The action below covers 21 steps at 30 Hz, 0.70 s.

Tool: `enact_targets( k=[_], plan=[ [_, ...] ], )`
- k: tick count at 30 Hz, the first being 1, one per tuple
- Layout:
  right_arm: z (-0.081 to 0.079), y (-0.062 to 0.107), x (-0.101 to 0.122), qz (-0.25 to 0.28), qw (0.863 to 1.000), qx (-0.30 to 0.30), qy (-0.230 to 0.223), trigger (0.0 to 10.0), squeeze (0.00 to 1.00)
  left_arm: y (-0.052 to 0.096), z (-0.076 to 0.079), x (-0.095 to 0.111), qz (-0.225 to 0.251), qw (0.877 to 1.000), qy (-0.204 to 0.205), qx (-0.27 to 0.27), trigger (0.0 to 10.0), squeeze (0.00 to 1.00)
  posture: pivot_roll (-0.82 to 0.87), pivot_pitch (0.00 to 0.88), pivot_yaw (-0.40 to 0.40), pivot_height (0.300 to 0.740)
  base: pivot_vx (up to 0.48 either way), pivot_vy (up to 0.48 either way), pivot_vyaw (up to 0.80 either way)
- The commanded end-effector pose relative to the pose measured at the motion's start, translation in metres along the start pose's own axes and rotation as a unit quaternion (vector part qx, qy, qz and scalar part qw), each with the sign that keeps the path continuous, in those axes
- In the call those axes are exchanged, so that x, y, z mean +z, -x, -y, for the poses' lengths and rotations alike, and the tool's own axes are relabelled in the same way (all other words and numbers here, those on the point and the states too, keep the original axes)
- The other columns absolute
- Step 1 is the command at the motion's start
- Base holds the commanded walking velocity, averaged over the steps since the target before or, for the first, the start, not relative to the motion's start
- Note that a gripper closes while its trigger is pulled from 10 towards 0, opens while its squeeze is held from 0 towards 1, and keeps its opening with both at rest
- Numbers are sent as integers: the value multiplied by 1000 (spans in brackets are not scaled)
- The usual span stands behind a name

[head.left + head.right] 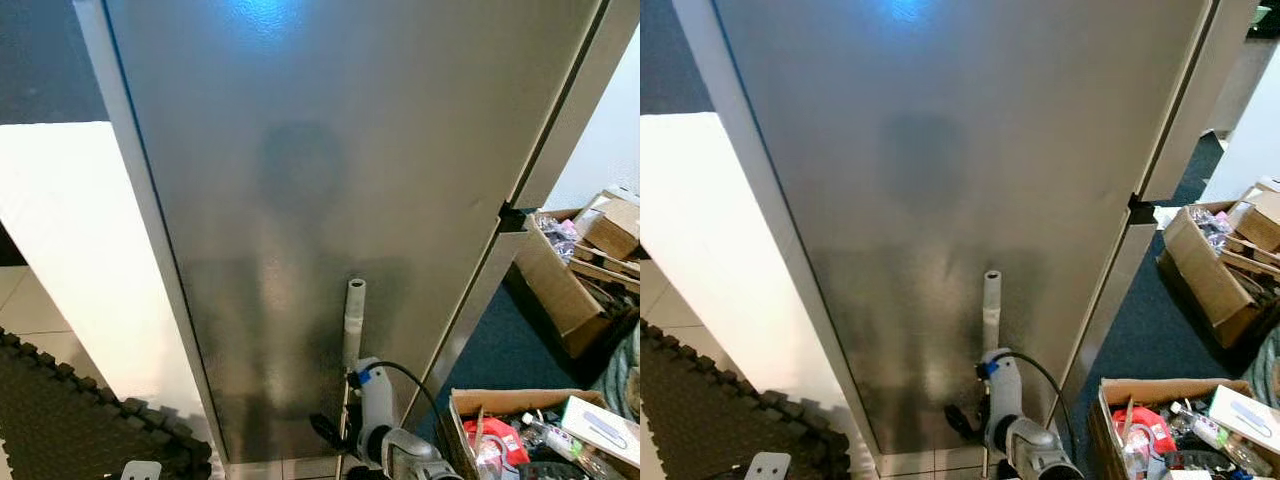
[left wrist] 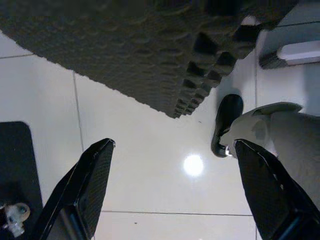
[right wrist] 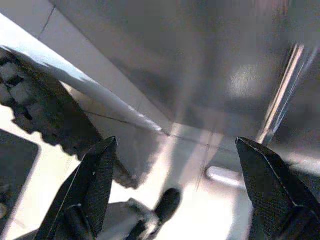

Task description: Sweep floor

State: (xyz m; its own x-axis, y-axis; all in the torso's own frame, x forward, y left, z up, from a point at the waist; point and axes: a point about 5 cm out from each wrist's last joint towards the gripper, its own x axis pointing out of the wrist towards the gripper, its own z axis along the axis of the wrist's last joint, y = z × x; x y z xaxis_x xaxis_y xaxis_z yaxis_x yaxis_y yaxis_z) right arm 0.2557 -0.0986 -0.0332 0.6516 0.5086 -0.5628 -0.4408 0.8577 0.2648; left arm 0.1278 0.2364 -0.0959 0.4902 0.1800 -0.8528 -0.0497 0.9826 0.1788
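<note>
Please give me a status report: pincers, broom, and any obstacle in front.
Both pincers open, holding nothing: left pincer over tile floor, right pincer near grey panel. White pole upright before panel; broom unconfirmed. Foam mat left, cardboard boxes right.

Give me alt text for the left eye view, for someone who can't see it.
A tall grey metal door stands close ahead, with a pale handle tip and the robot's silver right arm rising in front of it. A dark interlocking foam mat lies on white tiles at lower left, and open cardboard boxes of clutter sit on blue carpet at right.
</note>
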Motion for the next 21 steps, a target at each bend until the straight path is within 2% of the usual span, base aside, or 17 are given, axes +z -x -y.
enact_targets(
  k=[1, 4, 7, 10, 12, 14, 16, 21],
  plan=[
    [-1, -2, 9, 12, 999, -9, 28, 10000, 0, 1, 3, -4, -5, 1000, 2, -5, 10000, 0, 178, 0, -73, 740, 0, 0, 0],
    [3, -5, 22, 26, 998, -42, 44, 10000, 0, 1, 3, -5, -4, 1000, 5, -5, 10000, 0, 183, 0, -75, 740, 0, 0, 0],
    [5, -5, 27, 33, 997, -52, 38, 10000, 35, 1, 2, -5, -4, 1000, 5, -5, 10000, 0, 188, 0, -74, 740, 0, 0, 0],
    [8, -6, 32, 41, 997, -64, 25, 10000, 71, 2, 1, -7, -5, 1000, 6, -5, 10000, 0, 190, 0, -72, 740, 0, 0, 0],
    [8, -8, 38, 55, 995, -81, -3, 10000, 0, 3, -1, -11, -9, 1000, 4, -4, 10000, 0, 197, 0, -65, 740, 0, 0, 0],
    [8, -8, 38, 55, 995, -81, -3, 10000, 0, 3, -1, -11, -9, 1000, 4, -4, 10000, 0, 197, 0, -65, 740, 0, 0, 0],
    [9, -9, 45, 67, 990, -120, -31, 10000, 0, 4, -3, -15, -12, 1000, 1, -4, 10000, 0, 201, 0, -64, 740, 0, 0, 0],
    [11, -11, 55, 76, 982, -168, -47, 10000, 0, 5, -4, -19, -15, 1000, -3, -5, 10000, 0, 207, 0, -67, 740, 0, 0, 0]
  ],
)
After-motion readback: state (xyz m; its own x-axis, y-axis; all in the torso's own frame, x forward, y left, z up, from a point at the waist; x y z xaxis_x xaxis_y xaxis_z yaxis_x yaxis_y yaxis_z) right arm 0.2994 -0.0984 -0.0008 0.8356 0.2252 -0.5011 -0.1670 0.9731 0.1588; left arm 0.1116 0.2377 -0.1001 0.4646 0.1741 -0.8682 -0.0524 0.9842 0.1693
